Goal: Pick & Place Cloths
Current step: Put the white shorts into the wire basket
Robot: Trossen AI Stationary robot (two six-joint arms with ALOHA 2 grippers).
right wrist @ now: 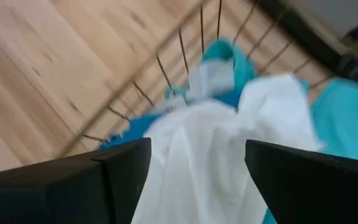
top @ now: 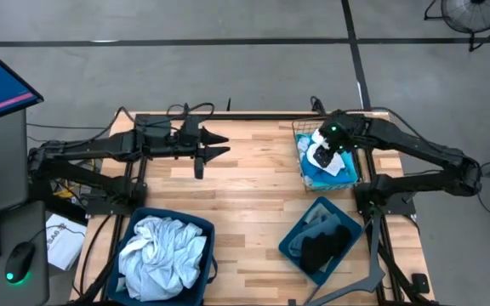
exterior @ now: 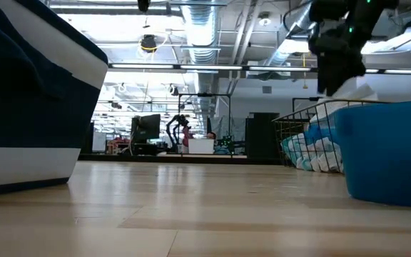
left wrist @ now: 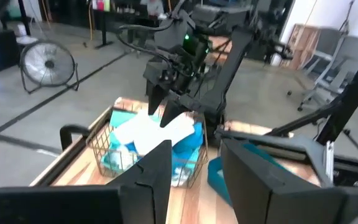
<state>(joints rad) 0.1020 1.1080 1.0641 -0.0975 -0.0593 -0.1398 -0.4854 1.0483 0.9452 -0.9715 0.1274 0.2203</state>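
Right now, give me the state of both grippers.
Left gripper: open, holding nothing, above the table.
Right gripper: open over the white cloth in the basket, not gripping it.

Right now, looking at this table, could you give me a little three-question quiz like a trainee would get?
1. True or false: the right hand hangs over the wire basket, fingers apart above a white cloth.
2. Which holds dark cloths: A) the bin near the left arm, B) the bin near the right arm, C) the wire basket?
3. Fill in: the left hand waits over the bare ____.

Key: 1 true. 2 B. 3 table.
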